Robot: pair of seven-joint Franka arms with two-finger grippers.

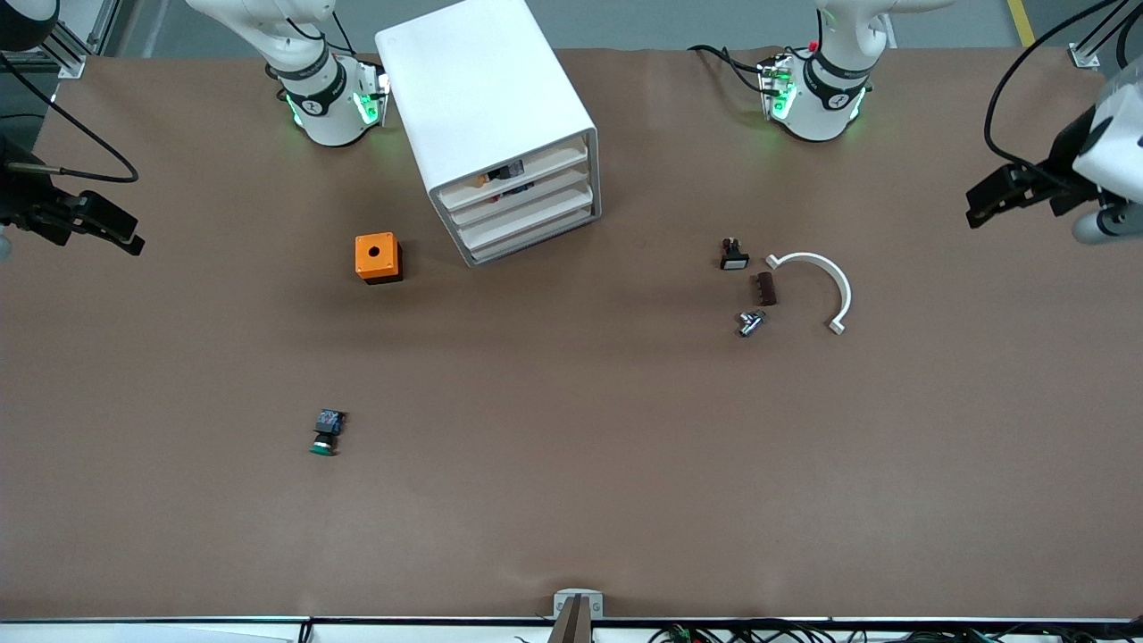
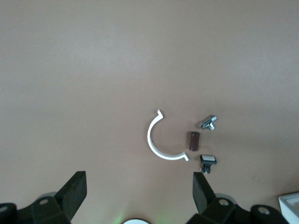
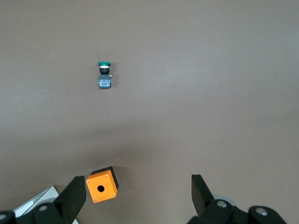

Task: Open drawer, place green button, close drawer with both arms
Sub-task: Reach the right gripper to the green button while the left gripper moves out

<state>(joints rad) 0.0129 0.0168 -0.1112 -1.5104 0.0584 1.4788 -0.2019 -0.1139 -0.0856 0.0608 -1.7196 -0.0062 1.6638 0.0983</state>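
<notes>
The white cabinet (image 1: 487, 98) stands between the two arm bases. Its stacked drawers (image 1: 529, 212) face the front camera and are all pushed in. The button (image 1: 327, 431), a black body with a green cap, lies on the table nearer the front camera than the orange box, toward the right arm's end. It also shows in the right wrist view (image 3: 105, 74). My right gripper (image 1: 120, 234) is open and empty, up in the air over the table's edge at the right arm's end. My left gripper (image 1: 980, 204) is open and empty over the left arm's end.
An orange box with a hole (image 1: 378, 257) sits beside the cabinet. A white curved clip (image 1: 826, 277), a brown block (image 1: 766, 288), a small metal part (image 1: 750, 322) and a black part with a white face (image 1: 734, 256) lie together toward the left arm's end.
</notes>
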